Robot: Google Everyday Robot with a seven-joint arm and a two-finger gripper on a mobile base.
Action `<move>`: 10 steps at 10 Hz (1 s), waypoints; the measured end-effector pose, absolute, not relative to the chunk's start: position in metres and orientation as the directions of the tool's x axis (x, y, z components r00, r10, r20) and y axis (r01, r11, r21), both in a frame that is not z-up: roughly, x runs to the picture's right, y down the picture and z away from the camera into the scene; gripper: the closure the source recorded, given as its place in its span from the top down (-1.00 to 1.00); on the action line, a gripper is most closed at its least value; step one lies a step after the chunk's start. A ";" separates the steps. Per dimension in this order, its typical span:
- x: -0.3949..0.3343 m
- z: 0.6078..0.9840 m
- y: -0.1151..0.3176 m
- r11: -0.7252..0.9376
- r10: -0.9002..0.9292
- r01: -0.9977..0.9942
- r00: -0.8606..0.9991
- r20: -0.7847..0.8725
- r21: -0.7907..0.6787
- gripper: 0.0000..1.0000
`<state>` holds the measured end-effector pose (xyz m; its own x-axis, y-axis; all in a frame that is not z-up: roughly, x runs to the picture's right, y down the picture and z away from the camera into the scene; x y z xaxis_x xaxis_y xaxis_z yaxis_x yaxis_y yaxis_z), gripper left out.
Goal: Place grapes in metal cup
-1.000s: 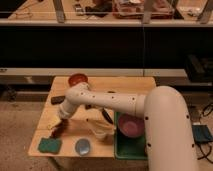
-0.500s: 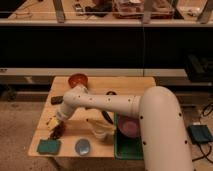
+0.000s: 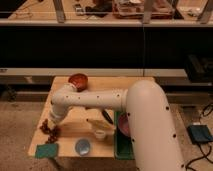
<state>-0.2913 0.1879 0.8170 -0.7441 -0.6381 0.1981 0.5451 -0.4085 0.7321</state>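
Observation:
The grapes (image 3: 49, 132), a dark reddish-purple cluster, lie at the left edge of the wooden table (image 3: 75, 125). My gripper (image 3: 51, 123) hangs from the white arm (image 3: 95, 99) and comes down onto the top of the bunch, shut on it. The grapes still rest on the table. The metal cup (image 3: 82, 146), small and silvery, stands near the front edge, to the right of the grapes and apart from them.
An orange bowl (image 3: 78, 80) sits at the back of the table. A white cup (image 3: 100, 133) stands mid-front. A green tray (image 3: 121, 148) holding a pink bowl (image 3: 123, 125) is on the right. A green pad (image 3: 46, 150) lies at the front left corner.
The arm has swung left and lowered the gripper onto the grapes, and the jaws have gone from open to shut.

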 end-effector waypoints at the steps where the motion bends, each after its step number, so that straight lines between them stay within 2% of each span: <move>1: -0.291 0.815 0.188 -0.410 -0.638 0.546 -0.744 0.198 0.730 -1.00; 3: -0.285 0.804 0.175 -0.379 -0.680 0.544 -0.712 0.174 0.749 -1.00; 5: -0.276 0.778 0.143 -0.339 -0.747 0.517 -0.655 0.109 0.786 -1.00; 10: -0.224 0.692 0.049 -0.253 -0.881 0.432 -0.473 -0.021 0.866 -1.00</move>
<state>-0.2240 0.0492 0.6919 -0.4733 -0.8806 -0.0211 0.4320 -0.2530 0.8656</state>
